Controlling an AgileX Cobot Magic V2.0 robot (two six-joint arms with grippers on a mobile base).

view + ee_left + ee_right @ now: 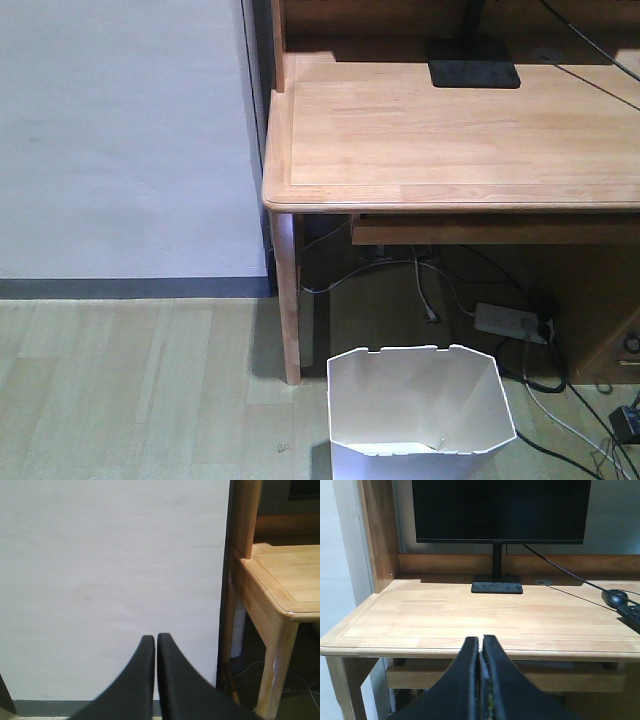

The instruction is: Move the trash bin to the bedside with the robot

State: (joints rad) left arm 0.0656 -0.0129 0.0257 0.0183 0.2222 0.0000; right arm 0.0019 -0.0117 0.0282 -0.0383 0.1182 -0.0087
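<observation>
Two end effectors: I am reading both as closed and carrying nothing. The left end effector (155,639) is showing only a hairline between its tips, and the right end effector (480,640) is showing its fingers pressed together.
Left aim: it is pointing at the blank wall (110,580), with a corner of the tabletop (285,590) at 3 o'clock.
Right aim: it is hovering level with the tabletop edge, facing the monitor (500,510) at 12 o'clock, with the mouse (615,597) at 3 o'clock.
Trash bin: the trash bin (400,400) is standing upright on the floor (130,390) at 6 o'clock in the front view, near the wooden leg (290,300), which is sitting at 11 o'clock from it.
Why there: I am judging it is parked by the tabletop front, mouth up, so scraps can be dropped in from a seat.
Contents: it is looking empty, apart from a small fleck low inside that I cannot make out.
Behind it: a power strip (510,322) and loose cables (560,400) are lying at 1 to 3 o'clock from it.
Bedside: no bed is showing in any view.
Arm posture: I am judging both arms are being held high and clear, with the reach not yet begun.
Risk: the thin walls may be flexing under a pinch on the rim.
</observation>
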